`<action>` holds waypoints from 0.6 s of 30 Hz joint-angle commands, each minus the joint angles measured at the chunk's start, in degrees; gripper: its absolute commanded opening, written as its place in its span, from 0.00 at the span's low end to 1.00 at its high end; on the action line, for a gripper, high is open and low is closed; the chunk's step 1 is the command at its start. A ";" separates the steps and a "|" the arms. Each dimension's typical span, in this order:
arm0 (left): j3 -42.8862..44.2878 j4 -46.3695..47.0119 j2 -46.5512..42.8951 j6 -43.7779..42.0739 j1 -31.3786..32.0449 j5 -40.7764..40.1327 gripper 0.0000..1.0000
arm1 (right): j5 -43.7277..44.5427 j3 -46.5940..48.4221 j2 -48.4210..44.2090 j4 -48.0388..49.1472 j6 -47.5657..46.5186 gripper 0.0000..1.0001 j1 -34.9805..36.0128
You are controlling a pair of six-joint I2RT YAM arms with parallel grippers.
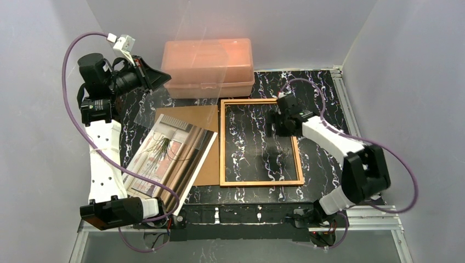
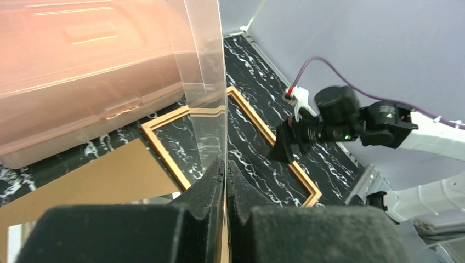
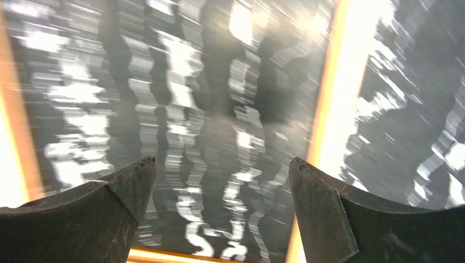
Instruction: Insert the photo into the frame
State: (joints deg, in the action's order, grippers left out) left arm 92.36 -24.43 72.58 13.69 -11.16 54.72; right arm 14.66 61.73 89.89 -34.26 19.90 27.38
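Note:
The frame (image 1: 262, 182) lies flat in the middle of the table, with only the marbled tabletop showing inside its orange-brown border. To its left the photo (image 1: 170, 156) lies face up and slanted on a brown backing board (image 1: 192, 115). My left gripper (image 1: 163, 76) is raised at the back left, shut (image 2: 225, 164) on the edge of a clear transparent sheet (image 2: 205, 82) that stands up from its jaws. My right gripper (image 1: 277, 125) hovers over the frame's upper right part, open (image 3: 219, 164) with nothing between its fingers. The right wrist view is blurred and shows a frame rail (image 3: 329, 98).
A pink translucent plastic box (image 1: 208, 66) stands at the back, just behind the frame and close to the held sheet. Grey walls close in the table on the left, back and right. The right arm (image 2: 334, 118) reaches across the frame's right side.

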 commanded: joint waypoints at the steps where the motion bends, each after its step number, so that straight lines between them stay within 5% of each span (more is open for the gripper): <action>1: 2.02 1.76 -1.30 1.88 2.30 2.51 0.00 | -27.39 3.47 -9.21 21.16 4.69 0.99 0.12; 7: 1.87 4.21 -3.40 6.98 2.37 4.56 0.00 | -44.14 -1.19 -6.57 52.32 22.70 0.99 0.10; 13: 2.22 5.30 -4.63 9.46 2.37 5.41 0.00 | -45.92 -9.27 -1.65 85.36 41.31 0.99 0.41; 18: 2.50 6.34 -4.73 11.18 2.37 5.57 0.00 | -45.17 -7.69 3.15 88.75 44.22 0.99 2.65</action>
State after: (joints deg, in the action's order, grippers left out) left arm 92.53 -20.67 69.21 22.44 -8.86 58.13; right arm -28.71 52.01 90.80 39.48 57.08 28.25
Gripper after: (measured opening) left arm 0.009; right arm 0.985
